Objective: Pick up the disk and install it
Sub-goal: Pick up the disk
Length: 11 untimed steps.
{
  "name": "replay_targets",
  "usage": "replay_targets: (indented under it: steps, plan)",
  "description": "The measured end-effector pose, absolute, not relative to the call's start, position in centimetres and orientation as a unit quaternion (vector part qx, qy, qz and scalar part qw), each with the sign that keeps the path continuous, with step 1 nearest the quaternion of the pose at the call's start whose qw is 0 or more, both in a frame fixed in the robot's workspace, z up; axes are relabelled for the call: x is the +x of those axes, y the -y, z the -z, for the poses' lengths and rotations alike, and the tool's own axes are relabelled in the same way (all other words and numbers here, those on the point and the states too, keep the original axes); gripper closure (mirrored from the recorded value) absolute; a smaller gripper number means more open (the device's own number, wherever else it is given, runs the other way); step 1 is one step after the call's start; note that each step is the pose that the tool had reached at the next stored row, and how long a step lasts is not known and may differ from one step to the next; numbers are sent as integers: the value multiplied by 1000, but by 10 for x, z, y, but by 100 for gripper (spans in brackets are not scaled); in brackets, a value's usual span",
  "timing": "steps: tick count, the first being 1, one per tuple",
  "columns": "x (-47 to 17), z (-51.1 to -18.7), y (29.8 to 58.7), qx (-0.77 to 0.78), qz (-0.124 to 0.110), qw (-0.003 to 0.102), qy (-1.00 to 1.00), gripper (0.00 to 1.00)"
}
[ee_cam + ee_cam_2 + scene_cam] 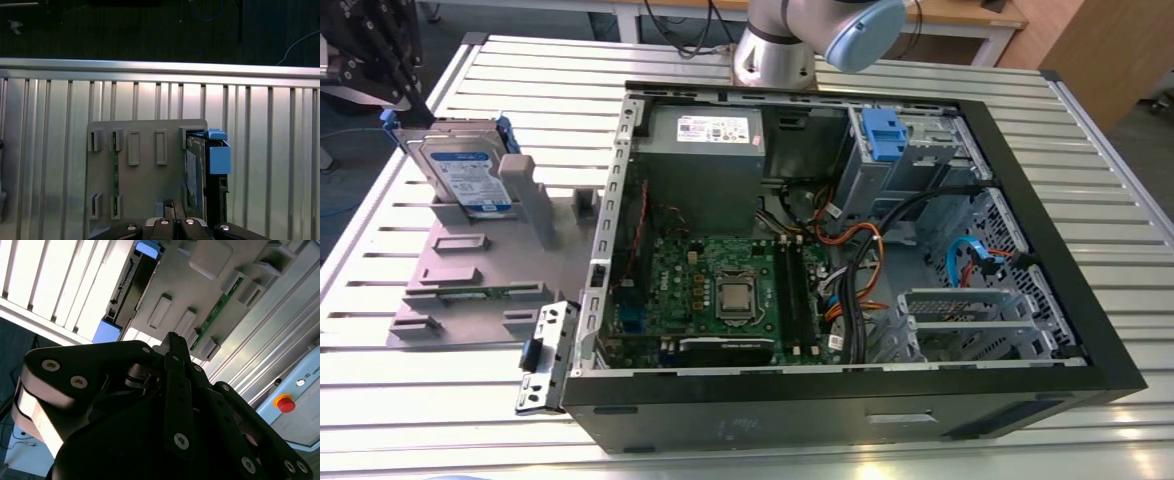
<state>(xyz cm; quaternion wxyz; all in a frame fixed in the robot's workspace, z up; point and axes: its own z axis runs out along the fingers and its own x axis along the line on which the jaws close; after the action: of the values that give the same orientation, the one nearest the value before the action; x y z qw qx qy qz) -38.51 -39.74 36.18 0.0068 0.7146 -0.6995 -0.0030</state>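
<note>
Standing upright in its grey rack [467,270], the disk [464,170] sits near the hand [172,340], pressed together.

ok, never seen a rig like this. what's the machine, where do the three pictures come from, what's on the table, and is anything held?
The machine is one robot arm with a gripper, the black shape in the foreground of the second wrist view. The exterior view comes from a camera off the arm, looking over a slatted metal table. Both wrist views come from cameras riding on the arm. On the table are an open computer case and, to the exterior view's left of it, a grey fixture plate. The disk stands on edge in that plate, with blue rails along its sides. It is not yet picked up. The gripper hangs near the plate.
</note>
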Motion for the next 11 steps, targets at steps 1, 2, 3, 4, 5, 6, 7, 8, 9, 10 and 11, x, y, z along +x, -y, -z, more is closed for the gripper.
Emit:
replay_targets:
  steps: [1,2,3,4,5,6,7,8,9,10,11]
  plan:
    - [-385,-362,397,715,3,7,699,89]
    - [-385,-362,397,715,3,7,699,89]
    - [-385,-362,397,715,3,7,699,89]
    - [-385,-362,397,715,3,7,699,89]
    - [-385,-362,397,715,3,7,699,89]
    - [-385,-362,397,716,3,7,698,89]
    - [-385,-362,397,716,3,7,698,89]
    - [-385,-362,397,716,3,7,698,89]
    - [-385,-362,397,716,3,7,698,89]
    - [-385,-362,397,717,3,7,697,89]
    - [-385,-362,397,717,3,7,697,89]
